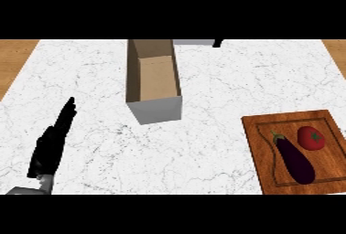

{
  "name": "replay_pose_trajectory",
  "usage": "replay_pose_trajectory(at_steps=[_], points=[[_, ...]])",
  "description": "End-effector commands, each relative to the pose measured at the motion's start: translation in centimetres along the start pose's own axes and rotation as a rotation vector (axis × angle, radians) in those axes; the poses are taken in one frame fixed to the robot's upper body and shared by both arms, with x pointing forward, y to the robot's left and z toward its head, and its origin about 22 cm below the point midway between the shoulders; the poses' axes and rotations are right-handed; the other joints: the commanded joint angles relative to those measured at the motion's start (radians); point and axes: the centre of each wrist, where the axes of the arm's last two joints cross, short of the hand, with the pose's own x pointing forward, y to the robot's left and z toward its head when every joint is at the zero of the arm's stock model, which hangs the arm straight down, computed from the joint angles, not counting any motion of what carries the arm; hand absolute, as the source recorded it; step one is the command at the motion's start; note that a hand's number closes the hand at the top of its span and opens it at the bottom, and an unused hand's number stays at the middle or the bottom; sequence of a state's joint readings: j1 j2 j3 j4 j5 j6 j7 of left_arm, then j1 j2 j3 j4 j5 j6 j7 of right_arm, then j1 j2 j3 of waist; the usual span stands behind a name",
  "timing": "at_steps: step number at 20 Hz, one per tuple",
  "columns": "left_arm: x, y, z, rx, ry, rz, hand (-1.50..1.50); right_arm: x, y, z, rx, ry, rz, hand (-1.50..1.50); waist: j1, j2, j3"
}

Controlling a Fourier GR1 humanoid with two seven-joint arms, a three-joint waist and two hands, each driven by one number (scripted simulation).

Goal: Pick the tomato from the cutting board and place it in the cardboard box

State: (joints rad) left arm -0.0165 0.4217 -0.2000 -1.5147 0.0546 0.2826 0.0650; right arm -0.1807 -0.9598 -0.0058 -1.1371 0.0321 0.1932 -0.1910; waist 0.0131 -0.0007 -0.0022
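Tomato (310,138) sits untouched on cutting board (326,165) at 4 o'clock w/ eggplant (296,160), pick not begun; left hand (51,146), fingers straight & empty, at 8 o'clock; next: reach tomato, then cardboard box (155,84) at 12.

Bright, even light is falling on the white counter (223,82), and nothing is glaring. The box (157,111) is showing a grey, shaded near wall, while its inside is looking lighter. Hardly any shadows are lying on the counter. A faint shine is sitting on the eggplant (297,162).
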Motion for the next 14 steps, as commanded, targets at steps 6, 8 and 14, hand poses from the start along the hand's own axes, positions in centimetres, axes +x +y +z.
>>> replay_pose_trajectory(at_steps=[6,8,14], points=[[0.0,-0.4,0.3,0.009,0.011,0.006,0.00,6.1,3.5,-1.1,0.317,0.124,0.166,-1.50,-0.012,-0.002,0.001],[1.1,1.2,-1.2,0.000,-0.001,0.003,0.00,4.8,4.0,-0.7,0.308,0.152,0.168,-1.50,-0.014,0.000,0.002],[-0.6,-0.9,-0.6,0.007,0.008,-0.002,0.00,5.2,5.9,-0.6,0.275,0.215,0.177,-1.50,-0.016,0.000,0.002]])
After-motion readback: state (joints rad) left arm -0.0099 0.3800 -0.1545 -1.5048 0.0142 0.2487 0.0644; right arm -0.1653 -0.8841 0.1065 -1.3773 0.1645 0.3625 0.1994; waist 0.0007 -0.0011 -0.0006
